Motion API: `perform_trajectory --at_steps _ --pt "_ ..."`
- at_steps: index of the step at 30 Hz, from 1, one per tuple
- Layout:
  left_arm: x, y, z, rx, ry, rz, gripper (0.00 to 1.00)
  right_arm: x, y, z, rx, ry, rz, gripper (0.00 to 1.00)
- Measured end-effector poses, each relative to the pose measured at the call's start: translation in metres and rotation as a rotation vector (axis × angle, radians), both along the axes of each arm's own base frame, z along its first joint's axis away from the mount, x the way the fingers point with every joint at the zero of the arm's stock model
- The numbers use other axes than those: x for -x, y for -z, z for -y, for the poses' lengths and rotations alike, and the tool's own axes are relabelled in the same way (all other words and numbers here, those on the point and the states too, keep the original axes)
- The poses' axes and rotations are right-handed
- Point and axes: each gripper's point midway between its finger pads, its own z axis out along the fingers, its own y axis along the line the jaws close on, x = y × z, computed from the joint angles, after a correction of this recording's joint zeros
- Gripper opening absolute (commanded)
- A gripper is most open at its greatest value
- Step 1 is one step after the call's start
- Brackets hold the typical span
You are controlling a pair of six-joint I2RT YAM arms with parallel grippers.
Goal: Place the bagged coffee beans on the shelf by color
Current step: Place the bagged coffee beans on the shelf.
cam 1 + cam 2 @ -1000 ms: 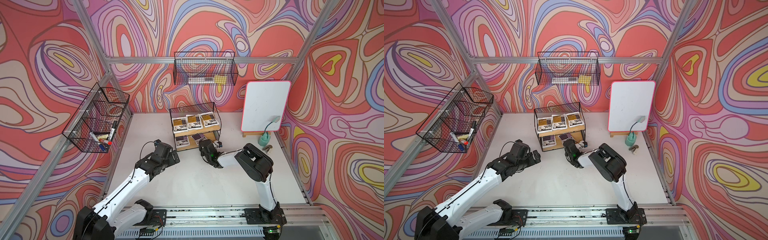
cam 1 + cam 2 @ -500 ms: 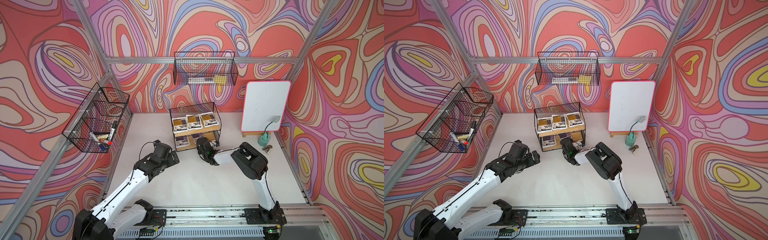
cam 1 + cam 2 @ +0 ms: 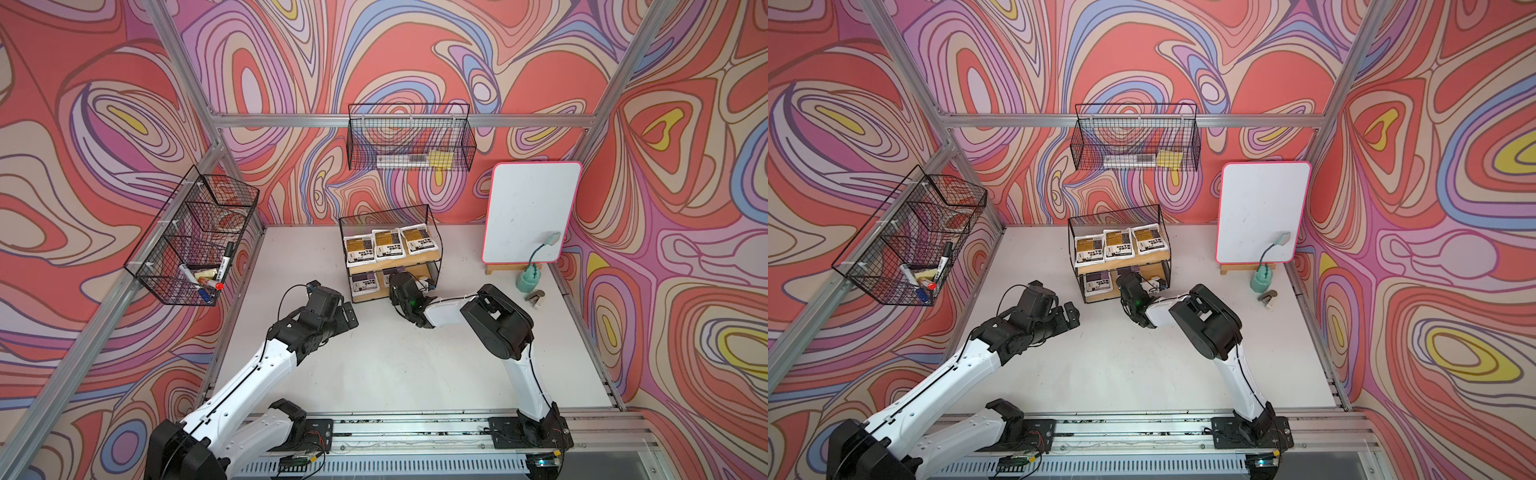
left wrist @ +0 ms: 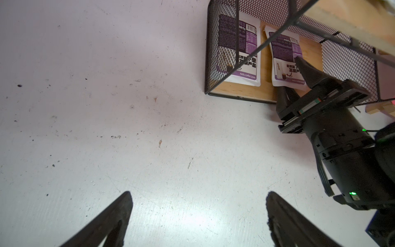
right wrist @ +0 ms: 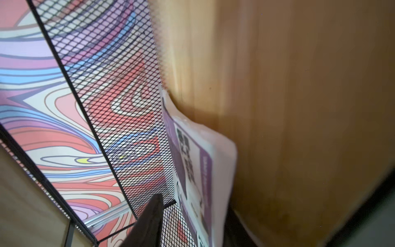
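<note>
right gripper (image 4: 288,72) partly open at the lower board of the shelf (image 4: 211,64), holding nothing; a purple pouch (image 4: 282,53) lies loose between its jaws. risk: a skewed withdrawal could snag the pouch and drag it off. left gripper (image 4: 198,193) open, empty.

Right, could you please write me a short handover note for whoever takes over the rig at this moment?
Left gripper: open, empty, above the table.
Right gripper: open at the shelf's lower tier, jaws parted about the near edge of a purple coffee pouch lying on the board.
Done: three orange-brown coffee pouches side by side on the top tier; second purple pouch beside the first below.
Left: withdraw the right gripper without dragging the pouch; none lies on the table.
</note>
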Motion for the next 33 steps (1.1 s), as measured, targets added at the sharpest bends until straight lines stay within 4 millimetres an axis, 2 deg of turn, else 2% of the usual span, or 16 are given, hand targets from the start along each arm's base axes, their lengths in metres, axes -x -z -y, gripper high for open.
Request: perform_trajectory --at_steps 9,22,30,33 --pt "0.000 -0.001 0.000 0.005 -0.006 0.001 0.99 0.001 -0.004 -0.003 -0.007 -0.013 0.021 0.56" --pt "0.001 -0.002 -0.001 0.013 -0.011 0.007 0.99 0.021 -0.007 0.007 0.020 -0.060 0.018 0.63" --pt "0.004 -0.003 -0.003 0.011 -0.015 0.013 0.99 0.038 -0.006 0.014 0.051 -0.105 0.008 0.63" --pt "0.005 -0.004 -0.005 0.007 -0.019 0.018 0.99 0.053 0.008 0.021 0.093 -0.138 -0.031 0.64"
